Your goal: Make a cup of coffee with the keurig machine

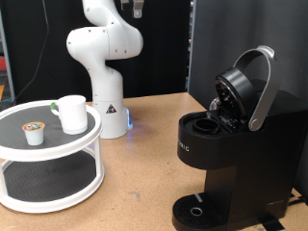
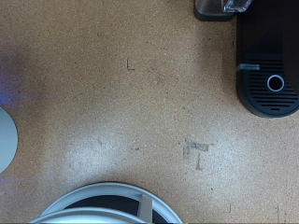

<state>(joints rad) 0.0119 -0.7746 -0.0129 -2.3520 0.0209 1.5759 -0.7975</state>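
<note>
Keurig machine [image 1: 226,154] is what we see first: a big matte black box at the exterior view's right, standing on the brown tabletop [image 1: 144,164]. Its silver-grey lid handle [image 1: 262,87] is swung up, so the head is tilted open and the round pod chamber [image 1: 205,123] is exposed. Our wrist view looks straight down on its drip tray [image 2: 271,84], with nothing standing on it.

Next in size we have the white robot arm [image 1: 106,58], its base set on the tabletop behind, rising out of the exterior view's top. We can make out only a dark part of the claw at that top edge, well above and apart from the machine, and we cannot tell whether its fingers are apart or together.

At the exterior view's left we see a white two-tier round stand [image 1: 48,159]. On its upper shelf stands the cup [image 1: 72,114], a plain white mug, and just beside it a tiny white pod [image 1: 35,132] with a printed lid. We see both far from the claw and well apart from the machine.
</note>
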